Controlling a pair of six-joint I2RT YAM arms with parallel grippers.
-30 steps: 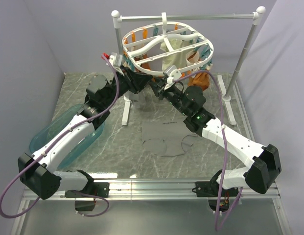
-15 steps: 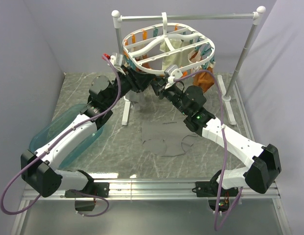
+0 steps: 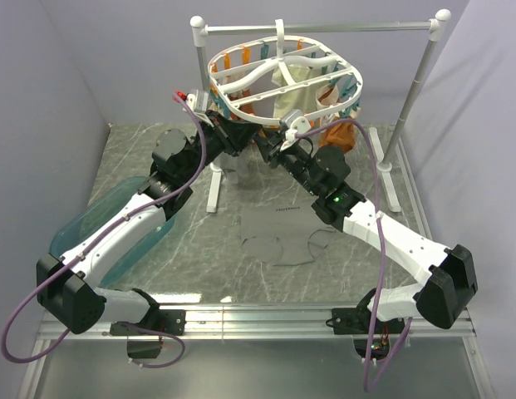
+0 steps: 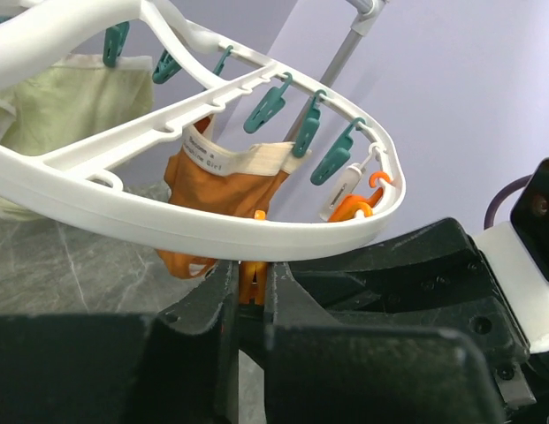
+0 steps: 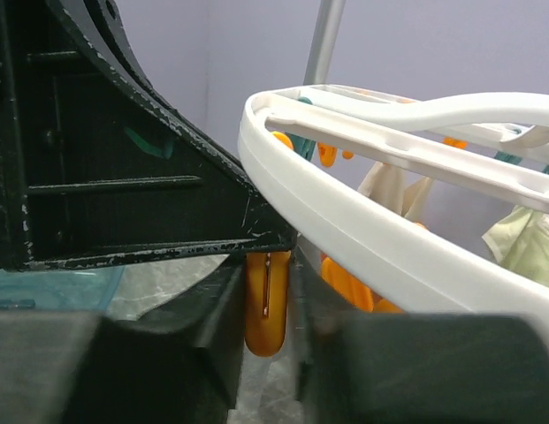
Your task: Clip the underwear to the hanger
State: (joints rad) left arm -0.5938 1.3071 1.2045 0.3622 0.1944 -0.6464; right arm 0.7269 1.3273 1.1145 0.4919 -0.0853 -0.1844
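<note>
Underwear (image 3: 278,233) lies flat on the table (image 3: 203,258), unheld, beneath your arms. Above it, left gripper (image 4: 249,283) and right gripper (image 5: 267,287) each pinch an orange peg (image 5: 267,329) under the hanger (image 4: 168,231) rim. The peg looks ready, so next free one gripper to fetch the garment.

White arms (image 3: 116,237), black joints (image 3: 71,303), purple cables (image 3: 17,320).

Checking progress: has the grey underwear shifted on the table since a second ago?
No. The underwear lies in the same spot, just right of the stand's foot.
</note>
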